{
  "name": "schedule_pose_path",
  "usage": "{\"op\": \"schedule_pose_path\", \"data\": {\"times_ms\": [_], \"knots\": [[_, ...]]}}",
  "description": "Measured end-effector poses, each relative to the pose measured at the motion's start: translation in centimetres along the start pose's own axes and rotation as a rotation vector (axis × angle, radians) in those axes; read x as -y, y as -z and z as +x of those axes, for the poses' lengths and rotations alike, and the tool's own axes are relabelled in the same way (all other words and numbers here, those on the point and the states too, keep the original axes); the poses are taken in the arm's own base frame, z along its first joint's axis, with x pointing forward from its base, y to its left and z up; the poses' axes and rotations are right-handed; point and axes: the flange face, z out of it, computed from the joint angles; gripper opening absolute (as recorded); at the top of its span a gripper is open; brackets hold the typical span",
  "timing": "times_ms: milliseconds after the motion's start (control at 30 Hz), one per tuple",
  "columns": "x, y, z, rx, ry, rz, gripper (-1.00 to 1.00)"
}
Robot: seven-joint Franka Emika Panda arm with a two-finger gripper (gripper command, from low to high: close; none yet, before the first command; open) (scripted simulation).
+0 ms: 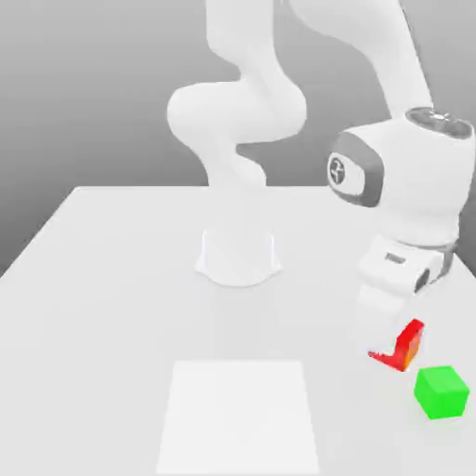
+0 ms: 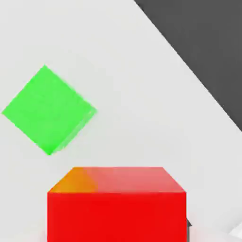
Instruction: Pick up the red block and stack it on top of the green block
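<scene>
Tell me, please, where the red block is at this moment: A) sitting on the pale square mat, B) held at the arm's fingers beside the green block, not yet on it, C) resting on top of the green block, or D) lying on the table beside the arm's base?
B: the red block sits at the tip of the fingers, to the exterior view's left of the green block, which stands alone on the table.

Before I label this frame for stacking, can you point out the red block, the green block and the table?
red block [image 2: 116, 212]: hand view, on its near face.
green block [image 1: 441, 391]: exterior view, middle of the cube.
table [image 1: 112, 279]: exterior view, a bare patch of the white top.
</scene>
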Motion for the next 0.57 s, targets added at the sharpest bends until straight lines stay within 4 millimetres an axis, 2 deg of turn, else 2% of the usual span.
{"op": "schedule_pose_path", "data": {"times_ms": [33, 67, 167, 200, 367, 400, 433, 567], "knots": [[1.5, 0.1, 0.3, 0.000, 0.060, 0.000, -1.00], [2.1, -0.5, 0.5, 0.000, 0.087, -0.001, -1.00], [2.6, -3.9, 0.7, -0.001, 0.110, -0.002, -1.00], [2.6, -5.2, 0.7, -0.001, 0.113, -0.001, 1.00], [2.6, -5.2, 0.7, -0.001, 0.113, -0.001, 1.00], [2.7, -5.8, 0.6, -0.001, 0.114, -0.001, 1.00], [2.7, -5.4, 0.7, -0.001, 0.114, -0.001, 1.00], [2.7, -0.9, 0.7, -0.002, 0.114, -0.002, 1.00]]}}
